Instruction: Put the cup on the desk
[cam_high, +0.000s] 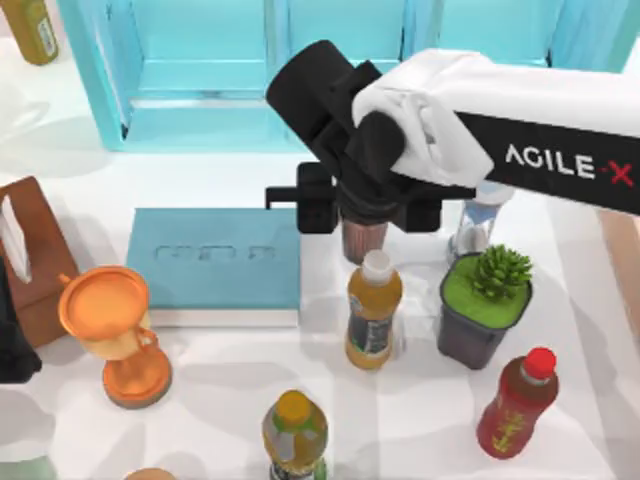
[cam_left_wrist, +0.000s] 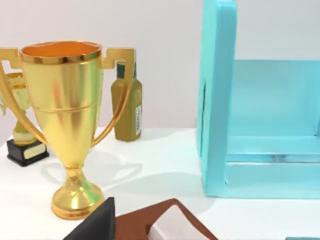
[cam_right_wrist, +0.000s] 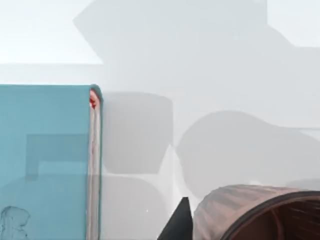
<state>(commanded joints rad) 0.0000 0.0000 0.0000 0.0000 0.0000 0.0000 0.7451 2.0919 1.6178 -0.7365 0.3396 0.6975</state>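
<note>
The cup (cam_high: 363, 240), a small dark brown-grey tumbler, stands upright just right of the light-blue book (cam_high: 215, 258) on the white desk (cam_high: 230, 385). My right gripper (cam_high: 365, 212) comes down from directly above and is shut on it. In the right wrist view the cup (cam_right_wrist: 250, 212) is close up with its reddish-brown inside showing, and one dark fingertip (cam_right_wrist: 180, 227) rests against its wall. I cannot tell whether its base touches the desk. My left arm (cam_high: 12, 345) is parked at the left edge.
A yellow juice bottle (cam_high: 373, 310) and a potted plant (cam_high: 485, 305) stand close in front of the cup, with a clear bottle (cam_high: 475, 228) to its right. A red bottle (cam_high: 516, 403), an orange trophy (cam_high: 108, 325), a tissue box (cam_high: 30, 255) and the turquoise shelf (cam_high: 300, 70) surround them.
</note>
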